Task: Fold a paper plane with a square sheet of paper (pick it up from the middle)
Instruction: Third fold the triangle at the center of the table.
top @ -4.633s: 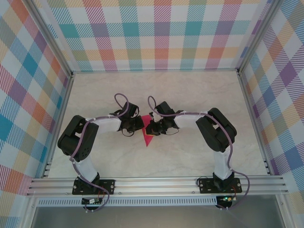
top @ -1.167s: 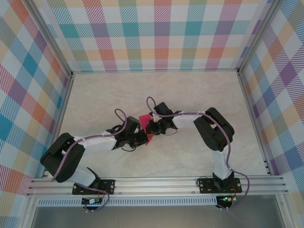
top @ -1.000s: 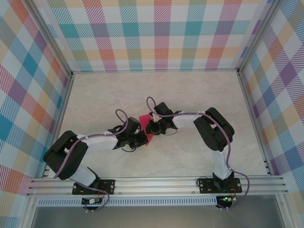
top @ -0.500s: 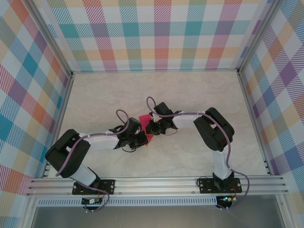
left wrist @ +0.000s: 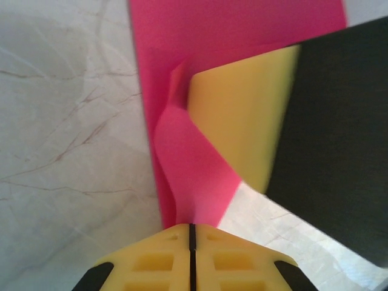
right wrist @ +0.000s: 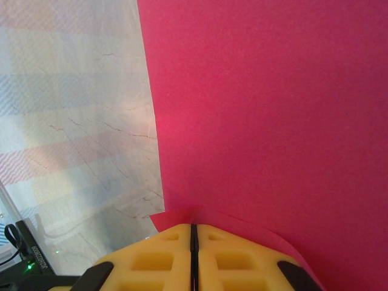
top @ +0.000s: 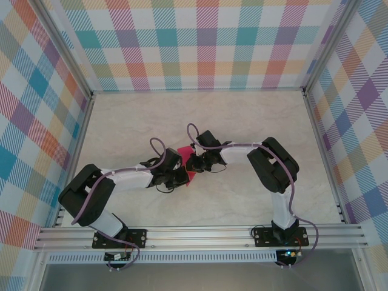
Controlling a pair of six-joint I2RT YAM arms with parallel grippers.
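The left pincer (left wrist: 190,230) is pinching the folded pink paper (left wrist: 200,54) with its jaws pressed together. The right pincer (right wrist: 193,229) is gripping the same sheet, its jaws also closed tight. The paper is sitting between the two pincers over the middle of the marbled worktop (top: 242,121), buckling along a crease beside the right pincer's yellow pad.

The paper (right wrist: 260,109) is magenta-pink, pincer pads (left wrist: 151,260) yellow, arms (top: 276,160) black-and-white, table (top: 242,121) cream-veined marble, walls (top: 206,42) pastel plaid.
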